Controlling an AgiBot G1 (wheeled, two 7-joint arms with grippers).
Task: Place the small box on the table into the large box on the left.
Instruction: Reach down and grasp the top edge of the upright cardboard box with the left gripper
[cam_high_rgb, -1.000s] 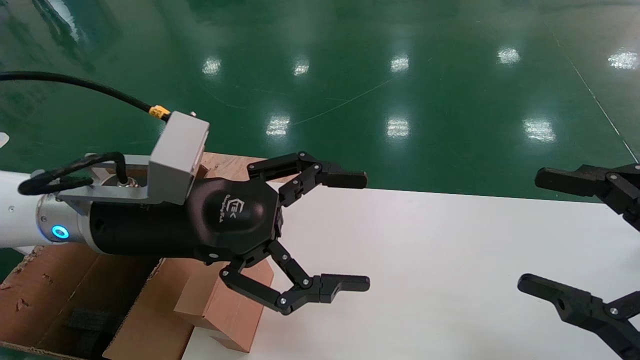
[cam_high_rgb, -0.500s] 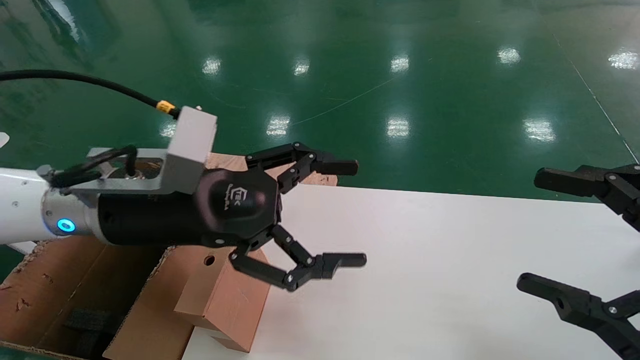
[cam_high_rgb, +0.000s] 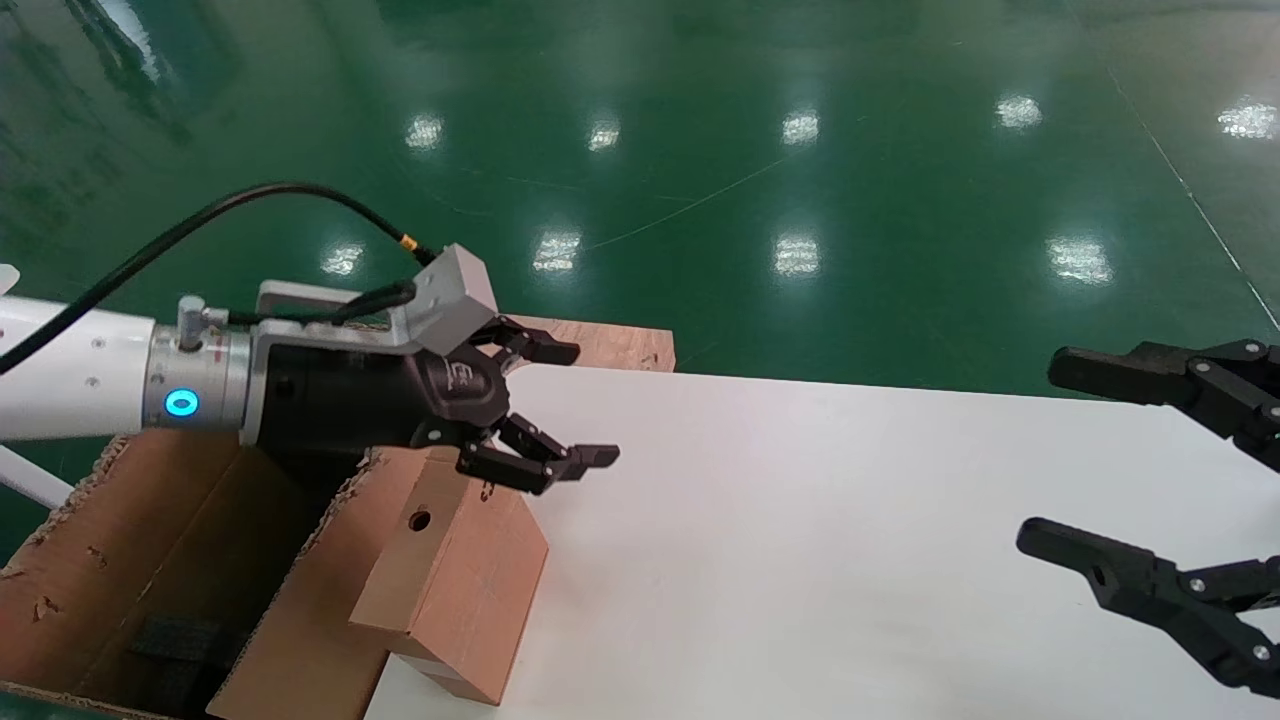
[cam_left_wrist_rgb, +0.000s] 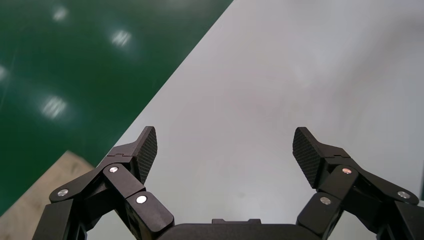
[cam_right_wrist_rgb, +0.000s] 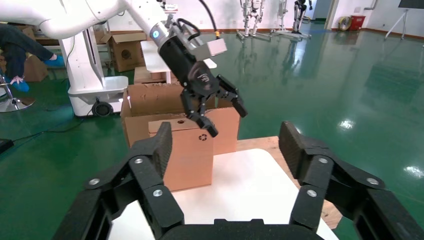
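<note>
1. Left gripper hangs over the desk's left edge, just above the small box; jaws spread wide, holding nothing.
2. Left wrist view: both left fingertips apart, with only bare white desk between them.
3. Small box sits at the desk's left edge, standing upright beside the large box, with one bottom corner past the desk edge. Not inside the large box.
4. Round punched hole shows on the small box's face in the head view; the right wrist view shows the small box with the hole up top and a recycling symbol on the side.
5. Large box stands left of the desk, flaps open with ragged edges, a dark foam piece inside at the bottom.
6. Plywood board lies at the desk's far left corner, behind the left gripper.
7. Right gripper is over the desk's right side, well apart from the small box; jaws released wide, empty.
8. Right wrist view: the left gripper is over the small box's top, not touching it, with the large box behind.
</note>
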